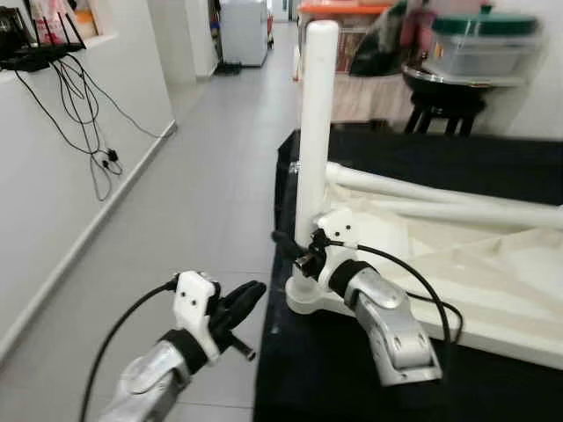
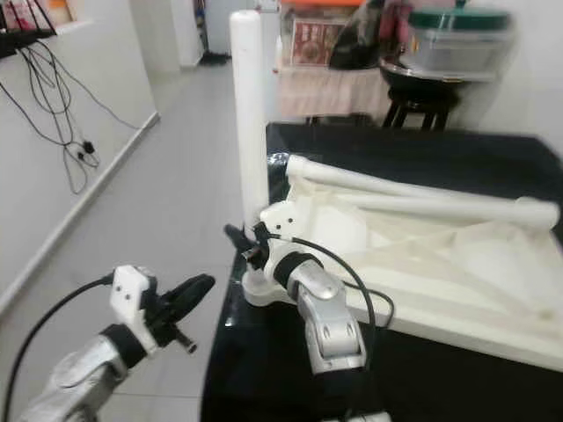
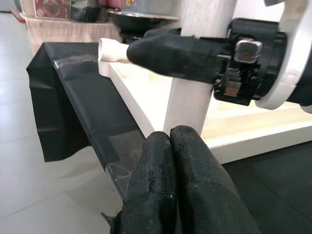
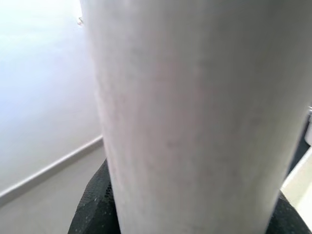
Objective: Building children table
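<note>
A white children's table top (image 1: pixel 493 290) lies upside down on a black-covered surface (image 1: pixel 334 369). One white leg (image 1: pixel 315 132) stands upright in the corner socket nearest me. Two more white legs (image 1: pixel 413 189) lie loose across the top. My right gripper (image 1: pixel 297 251) is shut on the upright leg low down, just above its socket; that leg (image 4: pixel 195 117) shows close up in the right wrist view. My left gripper (image 1: pixel 239 303) hovers shut over the floor, left of the black surface and apart from the leg, with its fingers (image 3: pixel 165 185) pressed together.
Grey tiled floor (image 1: pixel 202 202) stretches away on the left beside a white wall with hanging cables (image 1: pixel 79 114). Beyond the black surface stand a dark stool (image 1: pixel 444 101), a lidded plastic box (image 1: pixel 484 44) and a white appliance (image 1: pixel 244 31).
</note>
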